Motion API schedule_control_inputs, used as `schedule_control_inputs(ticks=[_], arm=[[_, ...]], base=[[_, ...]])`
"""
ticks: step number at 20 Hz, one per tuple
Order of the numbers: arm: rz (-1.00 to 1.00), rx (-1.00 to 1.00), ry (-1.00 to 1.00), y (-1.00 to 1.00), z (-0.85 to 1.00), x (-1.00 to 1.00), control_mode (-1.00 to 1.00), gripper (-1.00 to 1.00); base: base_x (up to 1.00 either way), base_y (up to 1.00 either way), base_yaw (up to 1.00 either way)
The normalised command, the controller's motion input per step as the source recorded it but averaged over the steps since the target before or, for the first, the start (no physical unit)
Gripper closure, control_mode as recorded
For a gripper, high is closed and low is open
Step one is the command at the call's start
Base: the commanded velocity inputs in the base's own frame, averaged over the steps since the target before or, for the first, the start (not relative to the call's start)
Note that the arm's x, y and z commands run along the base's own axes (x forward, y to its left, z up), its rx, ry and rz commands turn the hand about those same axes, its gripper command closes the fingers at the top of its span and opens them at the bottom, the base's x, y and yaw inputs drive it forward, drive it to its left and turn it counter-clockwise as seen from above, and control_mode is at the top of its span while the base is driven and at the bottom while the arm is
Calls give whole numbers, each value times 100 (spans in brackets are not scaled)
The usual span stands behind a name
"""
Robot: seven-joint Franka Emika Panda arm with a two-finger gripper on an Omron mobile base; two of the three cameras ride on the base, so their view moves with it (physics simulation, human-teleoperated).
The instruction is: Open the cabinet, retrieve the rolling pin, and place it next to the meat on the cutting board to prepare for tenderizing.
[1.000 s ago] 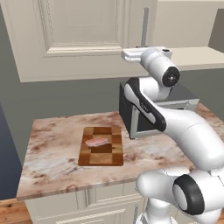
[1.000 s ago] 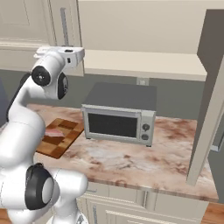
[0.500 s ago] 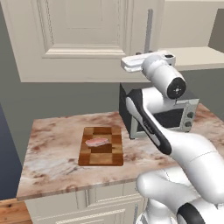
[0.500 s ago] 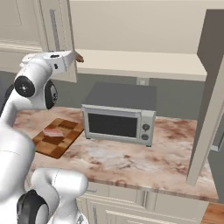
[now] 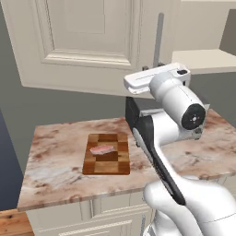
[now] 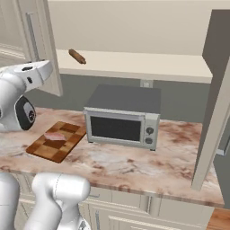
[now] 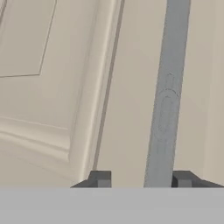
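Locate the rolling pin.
In the right base view, the rolling pin lies on the open cabinet's shelf, upper left, above the toaster oven.

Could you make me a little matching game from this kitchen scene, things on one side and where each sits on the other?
Things:
1. rolling pin
2. meat
3. toaster oven
4. cutting board

Places:
A. on the checkered board
B. on the open cabinet's shelf
C. on the counter, left of the oven
D. on the counter, under the cabinet

Pairs: 1-B, 2-A, 3-D, 4-C

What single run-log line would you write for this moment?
phase: cabinet doors open | claw: open, at door handle | rolling pin: on shelf | meat: on cutting board
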Motion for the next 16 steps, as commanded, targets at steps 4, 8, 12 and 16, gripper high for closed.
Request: schedule_control_inputs(ticks=[4,8,12,16], arm=[[0,-6,0,61,0,-100,-100,100],[0,-4,0,63,0,-100,-100,100],[2,-4,1,50,-4,-90,-100,-100],[5,0,0,8,0,-44,-100,-100]], base=[[0,0,0],[0,0,0],[0,0,0],[0,0,0]])
